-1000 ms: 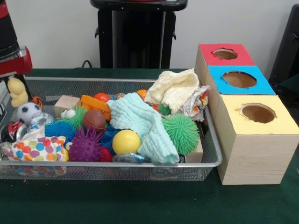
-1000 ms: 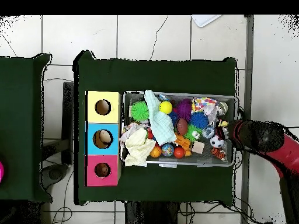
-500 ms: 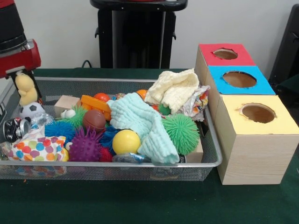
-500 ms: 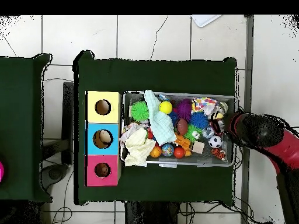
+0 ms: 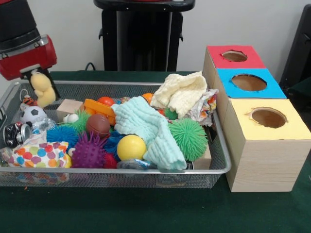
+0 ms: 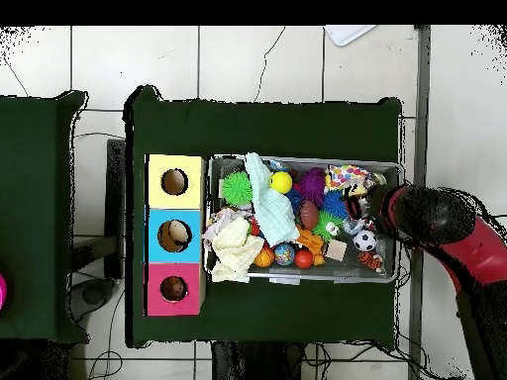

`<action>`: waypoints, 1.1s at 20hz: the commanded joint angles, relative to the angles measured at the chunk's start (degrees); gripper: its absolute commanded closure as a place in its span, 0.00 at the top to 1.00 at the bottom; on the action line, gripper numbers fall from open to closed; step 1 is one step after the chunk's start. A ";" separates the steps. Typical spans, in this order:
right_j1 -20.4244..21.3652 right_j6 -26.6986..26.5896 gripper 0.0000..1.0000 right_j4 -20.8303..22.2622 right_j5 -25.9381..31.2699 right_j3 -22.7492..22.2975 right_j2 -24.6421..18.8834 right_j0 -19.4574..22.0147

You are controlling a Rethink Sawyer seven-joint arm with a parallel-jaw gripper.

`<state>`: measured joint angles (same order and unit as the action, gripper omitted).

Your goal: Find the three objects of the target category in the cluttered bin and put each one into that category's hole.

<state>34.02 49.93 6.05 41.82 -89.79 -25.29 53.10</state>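
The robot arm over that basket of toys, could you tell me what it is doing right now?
The gripper holds a yellow plush toy lifted above the far end of the wire basket, which is crowded with balls, cloths and other toys. The red-ringed hole is at the opposite end, with nothing being dropped in yet.

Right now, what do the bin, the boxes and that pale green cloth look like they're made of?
The cluttered bin: silver wire mesh with a rounded metal rim, see-through. The boxes: pale wood with visible grain and painted tops. The pale green cloth: soft ribbed fabric, likely knit or terry, draped in folds.
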 commanded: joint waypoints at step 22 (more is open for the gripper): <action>-3.37 21.45 0.00 -10.36 3.43 -16.14 8.61 -9.15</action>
<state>29.22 50.35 2.74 42.63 -95.72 -17.92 46.20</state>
